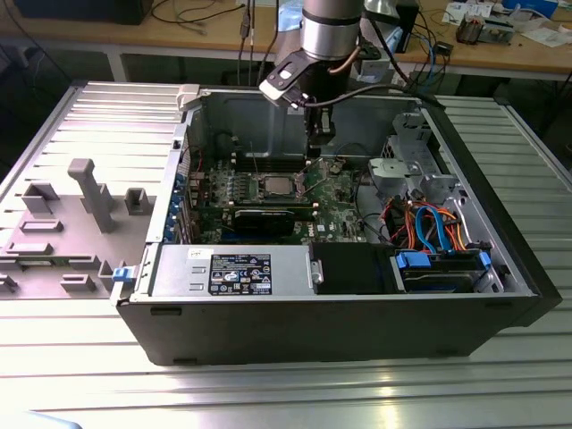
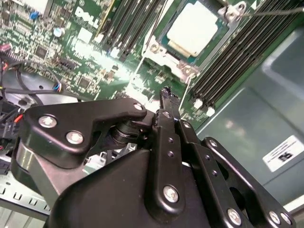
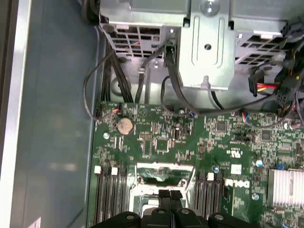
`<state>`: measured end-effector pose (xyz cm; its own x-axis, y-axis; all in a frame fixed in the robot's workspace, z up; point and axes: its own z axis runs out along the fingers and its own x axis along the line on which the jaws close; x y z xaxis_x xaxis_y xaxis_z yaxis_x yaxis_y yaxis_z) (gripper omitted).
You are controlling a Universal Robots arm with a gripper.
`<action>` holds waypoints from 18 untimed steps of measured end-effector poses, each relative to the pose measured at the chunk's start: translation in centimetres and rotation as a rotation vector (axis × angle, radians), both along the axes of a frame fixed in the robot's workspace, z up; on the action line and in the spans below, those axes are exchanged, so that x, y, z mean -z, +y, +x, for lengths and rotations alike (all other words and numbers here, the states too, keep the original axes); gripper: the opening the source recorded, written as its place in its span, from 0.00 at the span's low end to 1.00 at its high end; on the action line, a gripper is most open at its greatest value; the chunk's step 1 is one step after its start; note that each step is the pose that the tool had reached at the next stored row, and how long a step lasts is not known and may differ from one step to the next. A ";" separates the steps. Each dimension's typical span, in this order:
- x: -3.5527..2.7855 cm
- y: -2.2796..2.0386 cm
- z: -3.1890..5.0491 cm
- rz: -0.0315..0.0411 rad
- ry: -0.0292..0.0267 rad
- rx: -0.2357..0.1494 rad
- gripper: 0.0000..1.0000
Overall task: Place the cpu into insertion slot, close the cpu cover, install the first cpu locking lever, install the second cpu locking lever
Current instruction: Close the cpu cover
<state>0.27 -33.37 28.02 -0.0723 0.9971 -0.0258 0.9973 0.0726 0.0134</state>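
Observation:
The cpu (image 2: 194,28) lies flat in the insertion slot (image 1: 274,186), its dull silver top showing. The silver cpu cover (image 2: 159,42) stands open at the exterior view's right end of the socket. A thin metal rod (image 2: 270,11) runs off from one corner of the socket. My gripper (image 1: 316,154) hangs inside the case, just toward the exterior view's right of the socket and above the board. In the first wrist view its two black fingertips (image 3: 164,194) are pressed together over the socket's rim (image 3: 164,167), with nothing between them. The second wrist view shows the gripper (image 2: 166,93) tip short of the socket.
The open computer case (image 1: 268,322) lies on a ribbed metal table. Memory slots (image 2: 232,61) flank the socket. A black graphics card (image 1: 268,217) sits in front of it. The drive cage (image 3: 209,42) and loose cables (image 1: 429,223) crowd the exterior view's right side. A grey fixture (image 1: 89,192) stands at the left.

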 end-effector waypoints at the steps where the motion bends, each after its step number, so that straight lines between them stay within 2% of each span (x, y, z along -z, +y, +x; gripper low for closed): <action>1: 0.05 0.00 0.71 0.0000 0.0005 0.000 0.11; 5: 0.28 0.00 1.70 0.0000 0.0005 0.003 0.11; 13: 1.47 0.00 4.19 0.0000 0.0009 0.013 0.11; 18: 2.17 0.00 4.48 0.0000 0.0022 0.014 0.11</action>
<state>4.75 -33.37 25.85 -0.0580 0.9980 -0.0257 0.9982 0.0583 0.0112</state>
